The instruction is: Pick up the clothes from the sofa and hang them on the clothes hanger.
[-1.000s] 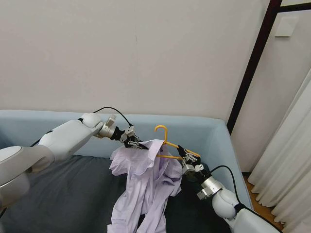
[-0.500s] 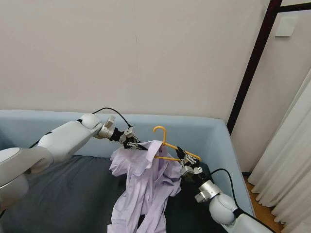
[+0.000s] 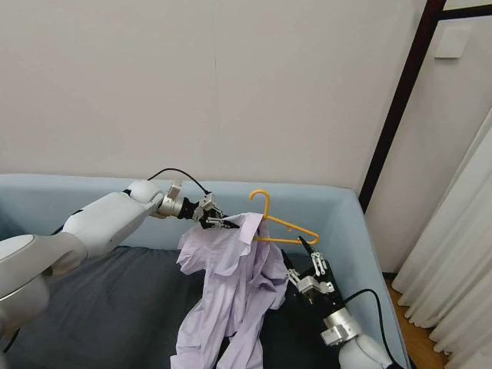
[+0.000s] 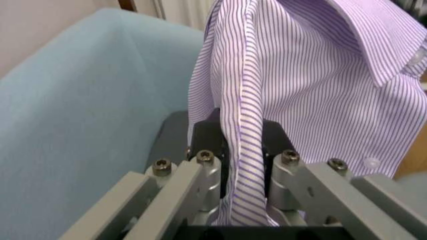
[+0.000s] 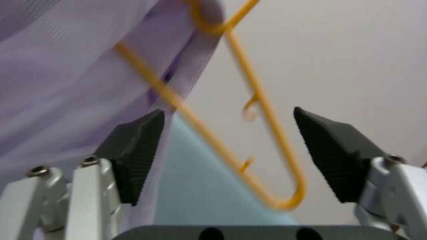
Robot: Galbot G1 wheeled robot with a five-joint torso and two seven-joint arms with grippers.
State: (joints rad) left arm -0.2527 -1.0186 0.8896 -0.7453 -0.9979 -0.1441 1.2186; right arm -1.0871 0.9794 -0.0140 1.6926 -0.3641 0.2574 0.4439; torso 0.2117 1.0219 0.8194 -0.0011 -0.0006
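Note:
A lilac striped shirt [image 3: 231, 284] hangs over the sofa seat, lifted by its collar edge. My left gripper [image 3: 217, 224] is shut on that edge, and the left wrist view shows the striped fabric [image 4: 313, 75] pinched between its fingers [image 4: 207, 167]. An orange wire hanger [image 3: 284, 225] sticks out of the shirt's collar, its hook up and one arm pointing right. My right gripper [image 3: 307, 257] is open just below that free arm, not touching it. The right wrist view looks up at the hanger [image 5: 267, 120] and the shirt [image 5: 60, 75] past the spread gripper [image 5: 228, 122].
The sofa has a light blue back [image 3: 77, 192] and a dark grey seat [image 3: 92, 300]. A bare wall rises behind it. A dark door frame [image 3: 396, 108] and white curtains [image 3: 461, 269] stand to the right.
My right gripper has let go of the hanger and dropped down and to the right. The hanger now rests in the shirt, its free arm raised. My left gripper still holds the shirt.

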